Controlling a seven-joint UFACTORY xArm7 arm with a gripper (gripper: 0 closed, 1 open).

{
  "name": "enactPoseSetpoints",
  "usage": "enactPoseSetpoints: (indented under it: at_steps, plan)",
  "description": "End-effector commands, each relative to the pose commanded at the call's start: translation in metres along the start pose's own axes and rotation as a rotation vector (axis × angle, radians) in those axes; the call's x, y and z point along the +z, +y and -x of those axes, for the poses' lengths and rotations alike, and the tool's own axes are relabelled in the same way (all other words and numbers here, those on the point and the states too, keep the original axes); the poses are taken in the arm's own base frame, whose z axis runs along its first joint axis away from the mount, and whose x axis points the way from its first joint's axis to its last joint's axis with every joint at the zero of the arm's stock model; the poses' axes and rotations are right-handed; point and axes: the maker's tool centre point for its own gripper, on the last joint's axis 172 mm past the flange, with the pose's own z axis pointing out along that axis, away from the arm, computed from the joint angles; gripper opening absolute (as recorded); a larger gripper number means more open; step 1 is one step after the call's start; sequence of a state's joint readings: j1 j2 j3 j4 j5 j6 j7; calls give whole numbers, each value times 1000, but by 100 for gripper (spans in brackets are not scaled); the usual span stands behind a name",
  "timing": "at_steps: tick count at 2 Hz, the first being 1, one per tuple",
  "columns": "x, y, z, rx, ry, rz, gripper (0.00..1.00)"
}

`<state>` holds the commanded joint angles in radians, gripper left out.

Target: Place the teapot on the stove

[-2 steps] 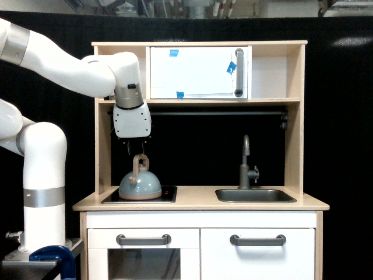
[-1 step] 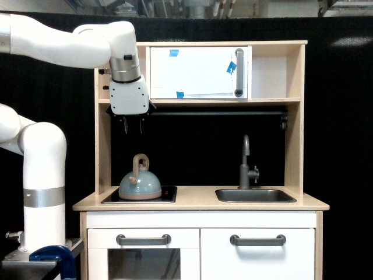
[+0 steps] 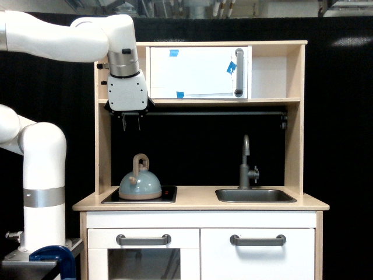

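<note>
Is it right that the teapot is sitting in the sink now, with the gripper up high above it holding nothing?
Not quite. In the exterior view the teapot sits on the stove, not in the sink, which lies further toward that view's right. The rest holds: the gripper hangs well above the teapot and holds nothing.

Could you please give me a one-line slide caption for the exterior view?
Teapot sits on the stove of a toy kitchen, with the gripper raised clear above it.

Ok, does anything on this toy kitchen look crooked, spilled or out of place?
Nothing stands out. The pale blue-grey teapot with a wooden loop handle sits upright on the glossy black stove, and the gripper hangs empty above.
</note>
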<state>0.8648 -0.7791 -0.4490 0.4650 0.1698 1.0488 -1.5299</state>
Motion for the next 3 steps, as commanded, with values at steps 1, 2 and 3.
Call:
enactPoseSetpoints:
  at_steps: [1, 2, 3]
  plan:
    - [-69, -14, -2, -11, 141, -40, 100]
    - [-88, -41, 13, -41, 56, -42, 100]
    - [-92, -51, -2, -11, 245, -119, 100]
